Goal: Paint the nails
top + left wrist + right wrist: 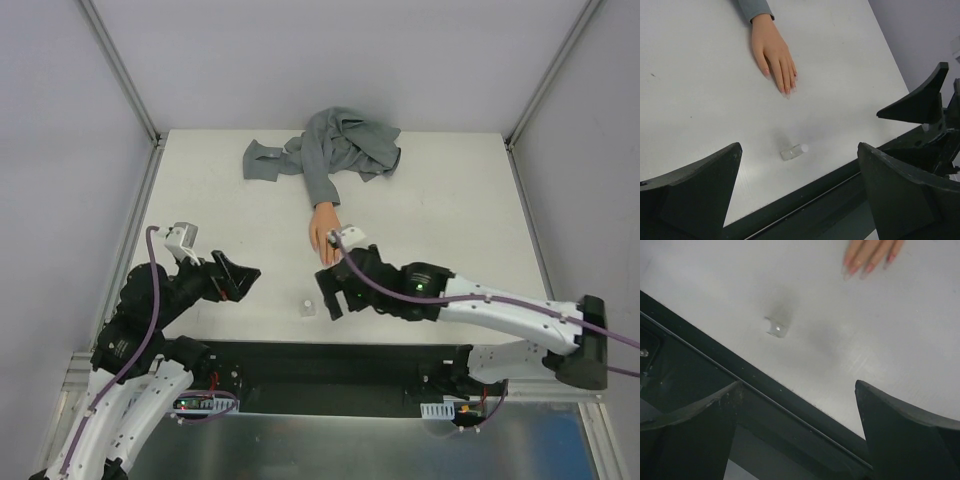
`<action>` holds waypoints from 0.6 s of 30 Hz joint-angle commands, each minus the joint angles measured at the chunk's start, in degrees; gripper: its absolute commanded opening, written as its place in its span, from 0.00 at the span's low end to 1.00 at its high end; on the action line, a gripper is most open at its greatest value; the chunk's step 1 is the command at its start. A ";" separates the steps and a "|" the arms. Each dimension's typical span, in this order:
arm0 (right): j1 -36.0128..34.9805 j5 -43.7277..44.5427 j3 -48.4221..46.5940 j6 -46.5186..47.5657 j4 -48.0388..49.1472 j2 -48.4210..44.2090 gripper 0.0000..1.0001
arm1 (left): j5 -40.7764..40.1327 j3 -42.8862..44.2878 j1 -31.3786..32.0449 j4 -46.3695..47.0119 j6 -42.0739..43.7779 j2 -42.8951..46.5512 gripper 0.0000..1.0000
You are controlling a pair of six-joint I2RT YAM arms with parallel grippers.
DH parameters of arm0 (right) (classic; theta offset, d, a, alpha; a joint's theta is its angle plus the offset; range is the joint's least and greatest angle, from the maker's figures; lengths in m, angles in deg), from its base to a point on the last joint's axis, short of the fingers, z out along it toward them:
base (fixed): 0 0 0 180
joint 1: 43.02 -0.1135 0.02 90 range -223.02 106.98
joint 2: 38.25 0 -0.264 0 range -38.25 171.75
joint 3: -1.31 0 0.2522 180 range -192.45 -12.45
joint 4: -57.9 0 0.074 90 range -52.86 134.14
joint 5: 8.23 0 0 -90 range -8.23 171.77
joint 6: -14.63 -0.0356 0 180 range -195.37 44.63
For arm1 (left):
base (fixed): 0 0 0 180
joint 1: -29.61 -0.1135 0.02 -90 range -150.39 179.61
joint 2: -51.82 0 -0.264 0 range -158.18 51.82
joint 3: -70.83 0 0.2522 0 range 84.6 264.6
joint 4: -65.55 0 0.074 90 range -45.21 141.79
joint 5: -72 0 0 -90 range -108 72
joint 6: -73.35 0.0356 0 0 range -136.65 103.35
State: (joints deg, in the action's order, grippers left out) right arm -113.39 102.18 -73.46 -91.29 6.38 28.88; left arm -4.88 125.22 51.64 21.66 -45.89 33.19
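Note:
A peach mannequin hand (322, 232) lies palm down mid-table, its wrist in a grey sleeve (335, 150). The nails (788, 90) are small and pinkish at the fingertips, and they show again at the top of the right wrist view (856, 268). A small white bottle (307, 307) stands upright near the table's front edge (794, 151) (776, 328). My left gripper (246, 281) hovers open to the left of the bottle, its jaws wide with nothing between them (799, 146). My right gripper (329, 298) stands open just right of the bottle, below the fingertips (797, 385).
The sleeve's cloth bunches in a heap (350, 140) at the back of the white table (450, 200). A black rail (330, 352) runs along the near edge. Grey walls and metal frame posts (120, 70) enclose the sides.

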 commanded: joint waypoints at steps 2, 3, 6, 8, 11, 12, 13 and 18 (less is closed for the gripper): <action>-6.18 7.10 -12.35 0.19 2.34 12.92 0.96 | -1.96 3.32 -0.58 -2.91 1.90 5.08 0.99; -6.71 7.11 -13.68 0.02 2.25 14.85 0.99 | -2.14 3.24 -0.58 -3.53 1.99 6.05 0.99; -7.15 5.70 -16.06 -0.42 3.56 19.96 0.93 | -2.66 3.15 -0.49 -4.93 2.34 9.31 0.99; -7.06 5.96 -16.33 -0.34 4.88 22.41 0.87 | -3.19 3.24 -0.49 -5.73 2.51 11.41 0.99; -6.45 5.53 -17.21 -0.86 5.15 25.14 0.73 | -3.54 3.50 -0.58 -6.61 2.52 13.09 0.99; -5.93 5.09 -17.47 -1.21 5.32 25.85 0.69 | -3.46 3.59 -0.49 -6.70 2.51 13.36 0.99; -5.66 4.91 -17.30 -2.61 5.33 26.38 0.68 | -3.37 3.50 -0.49 -6.96 2.60 13.53 0.99; -4.43 4.47 -14.93 -5.34 6.38 27.79 0.64 | -3.46 3.33 -0.57 -8.01 3.66 13.89 0.99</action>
State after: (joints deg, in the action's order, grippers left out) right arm -118.72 106.18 -88.09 -93.28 11.10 56.40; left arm -6.80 127.12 51.64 14.95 -43.81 46.56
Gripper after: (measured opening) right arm 0.657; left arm 0.991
